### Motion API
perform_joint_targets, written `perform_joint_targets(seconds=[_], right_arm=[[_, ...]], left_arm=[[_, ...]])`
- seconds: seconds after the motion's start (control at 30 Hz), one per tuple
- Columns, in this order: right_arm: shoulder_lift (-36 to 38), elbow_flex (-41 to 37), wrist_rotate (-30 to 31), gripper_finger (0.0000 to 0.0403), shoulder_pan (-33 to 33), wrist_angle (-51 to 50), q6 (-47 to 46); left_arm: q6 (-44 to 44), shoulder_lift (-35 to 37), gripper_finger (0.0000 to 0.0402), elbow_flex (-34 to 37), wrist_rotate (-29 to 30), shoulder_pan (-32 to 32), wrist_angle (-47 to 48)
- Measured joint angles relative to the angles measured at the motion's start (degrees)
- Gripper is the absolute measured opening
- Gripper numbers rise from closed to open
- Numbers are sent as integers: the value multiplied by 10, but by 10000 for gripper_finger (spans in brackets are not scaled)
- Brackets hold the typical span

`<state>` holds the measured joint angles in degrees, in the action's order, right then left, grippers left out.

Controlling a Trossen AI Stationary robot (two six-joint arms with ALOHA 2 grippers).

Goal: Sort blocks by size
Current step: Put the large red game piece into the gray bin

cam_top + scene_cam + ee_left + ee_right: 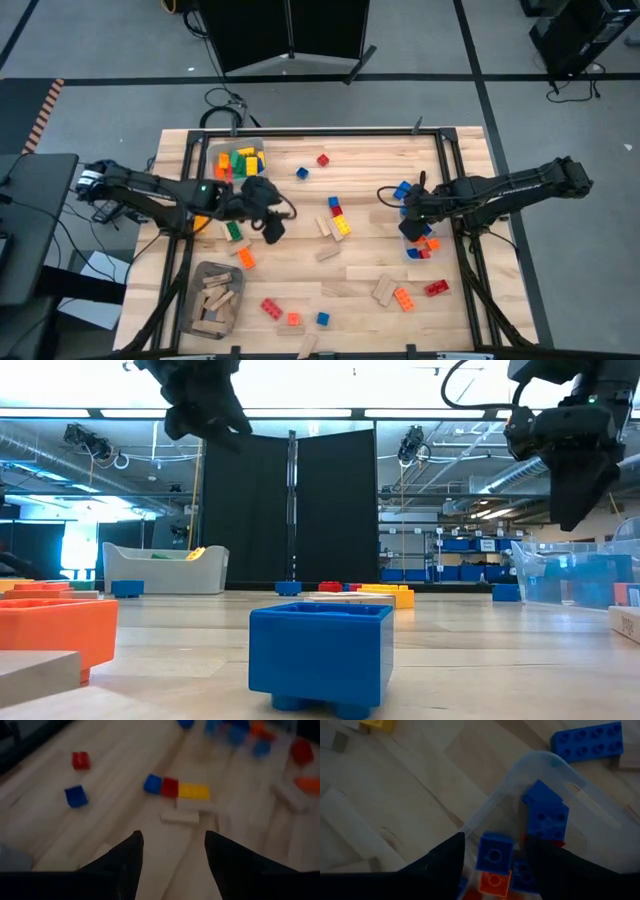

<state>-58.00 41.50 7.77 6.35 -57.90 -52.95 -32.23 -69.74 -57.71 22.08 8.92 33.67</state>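
Presently catalogued on the pale wooden table:

Item 1: left gripper, raised above the table's left-middle area, its 2 dark fingers apart with nothing between them. Ahead of it on the boards lie a row of 3 studded plastic bricks, blue, red and yellow, touching end to end, with a plain tan wooden piece just beside the row. A lone blue brick and a lone red brick sit apart from these.

Item 2: right gripper, poised over the clear plastic bin at the table's right side, fingers apart and empty. Inside the bin, directly under the fingers, are small blue bricks and an orange one. A long blue studded brick lies on the table just outside the bin.

Item 3: grey bin of mixed yellow, green and orange bricks, far left of the table.

Item 4: grey bin of tan wooden pieces, near left corner.

Item 5: loose bricks and wooden pieces scattered across the table's middle and near edge, including a small blue brick nearest the low camera.
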Motion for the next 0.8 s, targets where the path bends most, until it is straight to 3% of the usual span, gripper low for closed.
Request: perform_joint_targets(seconds=[0.23, 0.37, 0.63, 0.8], right_arm=[[0, 0, 0, 221, 0, 1, 1], [0, 0, 0, 220, 0, 1, 2], [0, 0, 0, 221, 0, 0, 8], [0, 0, 0, 220, 0, 0, 17]], left_arm=[[53, -8, 218, 0, -5, 53, 30], [85, -28, 215, -24, -37, 83, 55], [213, -160, 191, -160, -39, 176, 222], [224, -249, 188, -236, -39, 216, 286]])
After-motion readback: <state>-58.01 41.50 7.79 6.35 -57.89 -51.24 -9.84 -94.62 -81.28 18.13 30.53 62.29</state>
